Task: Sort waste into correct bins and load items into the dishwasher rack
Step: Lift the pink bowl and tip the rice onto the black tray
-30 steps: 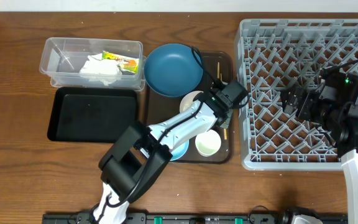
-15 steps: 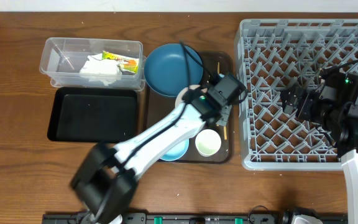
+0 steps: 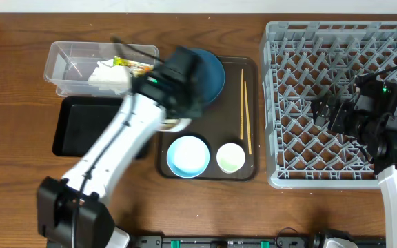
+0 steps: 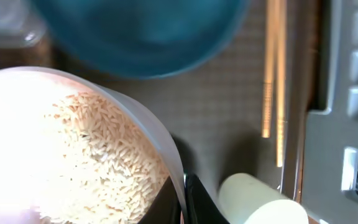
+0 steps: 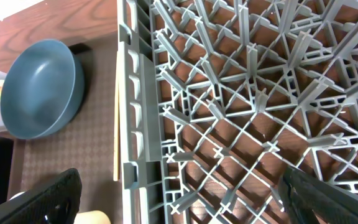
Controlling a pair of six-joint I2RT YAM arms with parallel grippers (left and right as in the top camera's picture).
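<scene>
My left gripper is shut on the rim of the white bowl, holding it over the left edge of the brown tray. In the left wrist view the gripper pinches the bowl wall, and the bowl is full of rice scraps. The dark-blue plate is half hidden by the arm. Chopsticks, a light-blue bowl and a small cup lie on the tray. My right gripper is open and empty over the grey rack.
The clear tub at the back left holds tissue and the snack wrapper. The black tray lies in front of it. The rack wall stands right beside the chopsticks.
My left arm has swung left across the tray with the white bowl, from near the rack to the tray's left edge. The chopsticks are uncovered. The right arm has not moved.
</scene>
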